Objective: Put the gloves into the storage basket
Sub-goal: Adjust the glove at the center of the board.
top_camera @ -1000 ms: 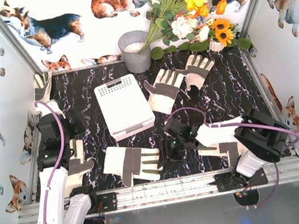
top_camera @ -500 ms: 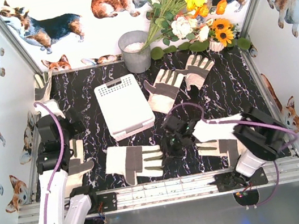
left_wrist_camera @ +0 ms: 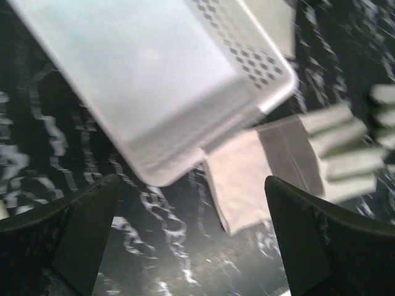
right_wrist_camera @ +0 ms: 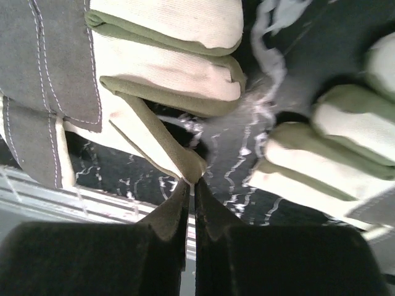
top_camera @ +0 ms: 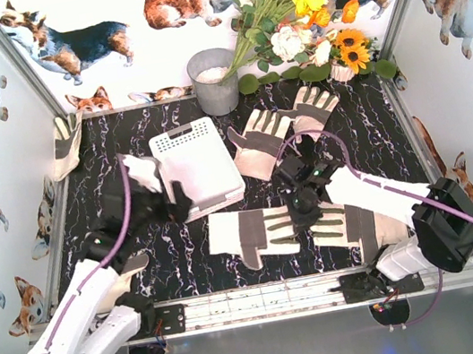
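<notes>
Right gripper [right_wrist_camera: 191, 185] pinches a glove [right_wrist_camera: 160, 68] fingertip; left gripper [left_wrist_camera: 191, 185] gapes beside storage basket [left_wrist_camera: 154, 80].

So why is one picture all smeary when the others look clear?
Left wrist view: smeared by motion blur, with the storage basket and the glove streaky and soft. Right wrist view: the glove's stitching is crisp, but the right pincer, shut on the glove, is a dark, fuzzy shape up close. Top external view: sharp except for the blurred left arm, and evenly lit, with only soft shadows on the marble table.

Black marbled tabletop [top_camera: 368, 150]; white walls [top_camera: 23, 149] (corgi pictures all over); aluminium frame [top_camera: 266, 299].
</notes>
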